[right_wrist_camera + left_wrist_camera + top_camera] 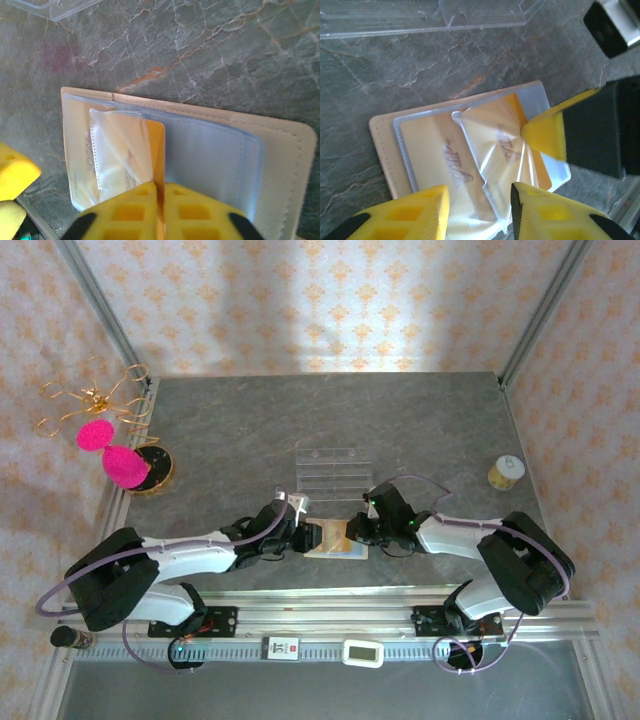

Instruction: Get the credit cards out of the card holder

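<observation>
Yellow fingers of the left claw (480,195) sit right up at the lens, spread apart and open, gripping nothing. A crinkled clear plastic sleeve (490,165) runs down through the gap between them. Just beyond lies the beige leather-like folding card holder (382,145), opened flat on the grey-green stone-patterned bench (395,65) with its pale bluish inner panel facing up.

Over to the right claw (159,189): its two yellow fingers are pressed together on the near edge of a gold-yellow plastic card (156,145), clamped tight. The card runs along the middle of the card holder, with its far end among the transparent sleeves. Whether it has come free of its pocket I cannot tell. From the left wrist, one yellow fingertip (545,135) of the right claw shows against that same card's edge.

A pale gold card face lettered VIP (435,155) lies flat inside the sleeve next to the holder's stitched beige border.

From above, both claws meet over the card holder, which sits between the two arms near the front edge of the bench. The left claw is on one side and the right claw on the other, tips close together. A clear acrylic slotted tray (330,470) lies just behind the holder, apart from it. A small gold-coloured spool (507,472) stands well off near the right edge. Bright pink fluffy pieces on a round stand (120,462) sit at the left edge.
</observation>
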